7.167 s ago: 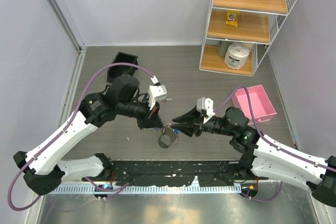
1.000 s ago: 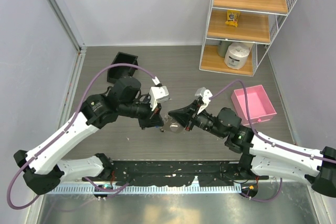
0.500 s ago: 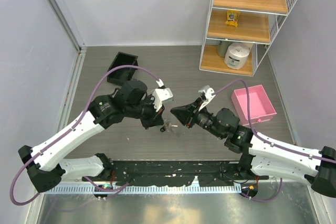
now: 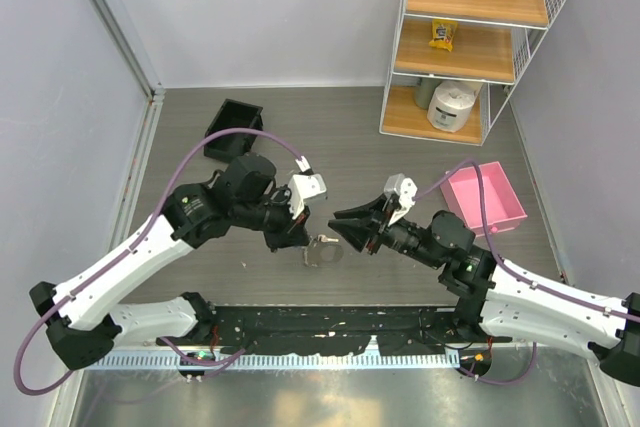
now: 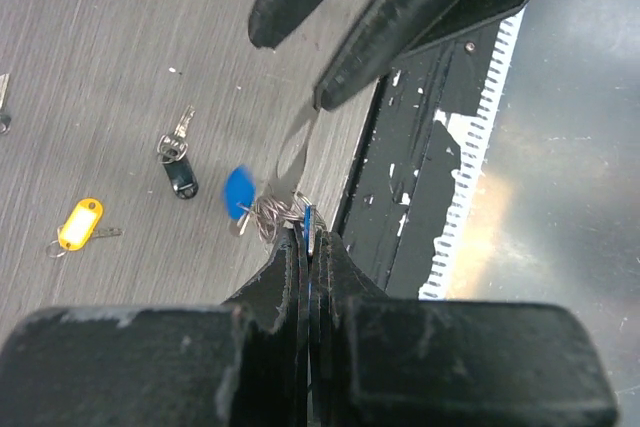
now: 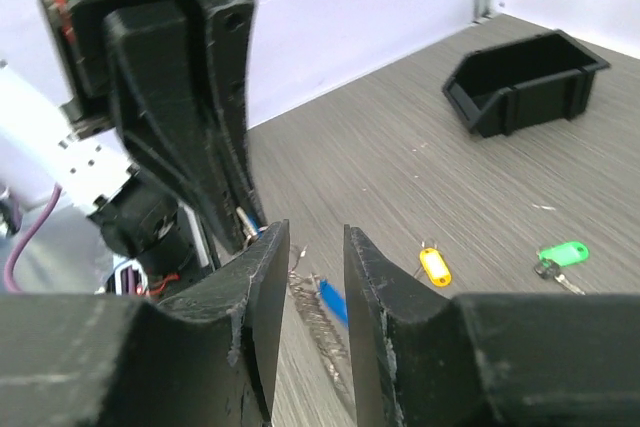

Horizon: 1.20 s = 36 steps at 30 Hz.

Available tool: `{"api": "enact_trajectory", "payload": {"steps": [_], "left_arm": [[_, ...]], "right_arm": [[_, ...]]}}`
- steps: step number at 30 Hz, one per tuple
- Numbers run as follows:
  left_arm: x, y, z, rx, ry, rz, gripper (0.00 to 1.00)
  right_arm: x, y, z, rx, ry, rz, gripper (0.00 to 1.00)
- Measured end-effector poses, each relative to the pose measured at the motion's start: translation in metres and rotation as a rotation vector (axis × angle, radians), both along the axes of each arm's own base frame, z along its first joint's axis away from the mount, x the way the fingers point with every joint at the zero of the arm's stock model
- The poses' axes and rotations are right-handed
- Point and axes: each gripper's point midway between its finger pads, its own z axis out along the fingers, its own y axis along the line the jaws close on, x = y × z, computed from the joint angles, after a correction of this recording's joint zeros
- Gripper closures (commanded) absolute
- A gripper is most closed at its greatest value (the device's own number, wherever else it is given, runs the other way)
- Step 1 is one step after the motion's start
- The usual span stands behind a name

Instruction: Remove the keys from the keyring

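My left gripper point(image 4: 302, 234) is shut on the keyring point(image 4: 321, 250), which hangs below it over the floor. In the left wrist view the shut jaws point(image 5: 308, 239) pinch the silvery wire loop point(image 5: 272, 217). A blue-headed key point(image 5: 238, 192) hangs on the loop and the silvery strip point(image 5: 296, 147) runs away from it. My right gripper point(image 4: 343, 221) is open and empty, just right of the keyring. In its wrist view point(image 6: 315, 247) the blurred strip point(image 6: 316, 322) and blue key point(image 6: 335, 302) show between its fingers. Loose keys lie on the floor: yellow point(image 6: 434, 265), green point(image 6: 558, 255), black point(image 5: 181, 173).
A black bin point(image 4: 233, 127) sits on the floor at the back left. A pink tray point(image 4: 485, 197) lies at the right. A wire shelf unit point(image 4: 470, 37) stands at the back right. The black base rail point(image 4: 330, 327) runs along the near edge.
My right gripper has turned a little and is still just right of the keyring. My left gripper has shifted slightly and the keyring now hangs lower, swinging beneath it.
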Motion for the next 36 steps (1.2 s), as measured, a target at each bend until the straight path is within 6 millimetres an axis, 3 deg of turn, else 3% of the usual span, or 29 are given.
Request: {"api": "enact_trajectory", "payload": {"steps": [7, 18, 36], "left_arm": [[-0.007, -0.002, 0.012, -0.036, -0.011, -0.044, 1.00], [-0.017, -0.002, 0.022, -0.061, -0.002, -0.107, 1.00], [-0.022, -0.001, 0.025, -0.066, 0.006, -0.127, 1.00]], "right_arm": [[-0.019, 0.007, -0.006, -0.068, -0.107, 0.125, 0.65], [-0.017, 0.013, -0.032, -0.217, -0.188, 0.167, 0.67], [-0.028, 0.026, -0.030, -0.225, -0.219, 0.265, 0.67]]}}
